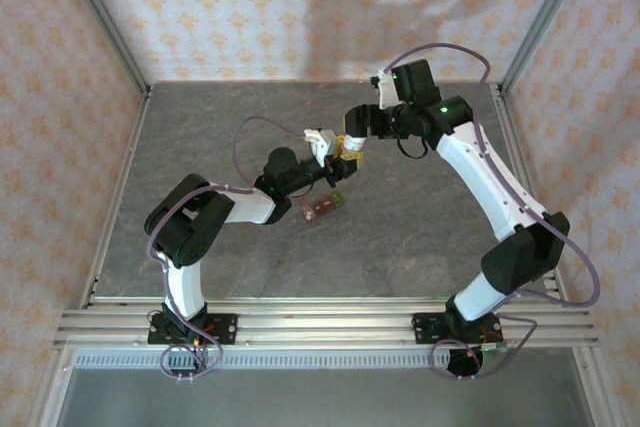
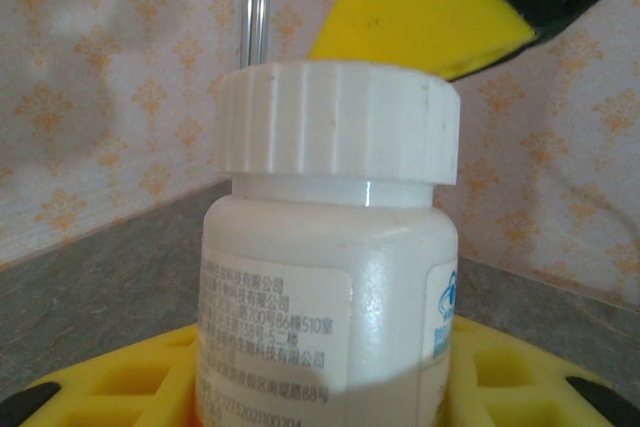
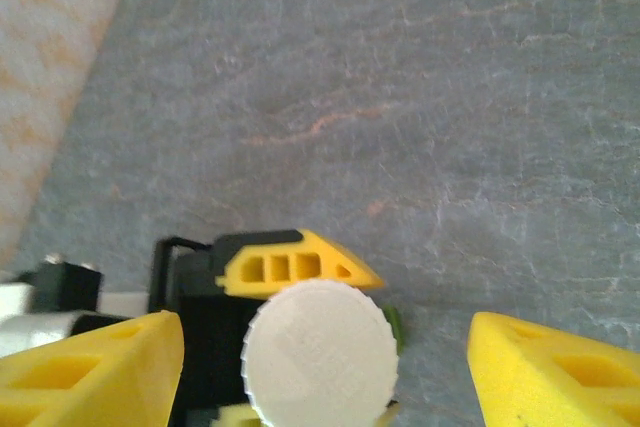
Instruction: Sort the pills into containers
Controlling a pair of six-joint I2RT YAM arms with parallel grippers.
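A white pill bottle (image 2: 330,287) with a ribbed screw cap (image 2: 340,127) stands upright between the yellow fingers (image 2: 110,382) of my left gripper (image 2: 320,387), which is shut on its body. The cap is on and the contents are hidden. From above, the cap (image 3: 320,352) lies between the wide-apart fingers (image 3: 90,372) of my right gripper (image 3: 325,347), which is open and not touching it. In the top view both grippers, left (image 1: 338,169) and right (image 1: 350,144), meet mid-table. The brownish-red containers strip (image 1: 320,209) with its green end (image 1: 338,199) lies just below them.
The grey stone-patterned tabletop (image 1: 420,227) spreads around the strip. Patterned walls and metal frame posts (image 1: 105,27) close in the back and sides. A yellow finger (image 2: 420,7) of the right gripper hangs over the cap in the left wrist view.
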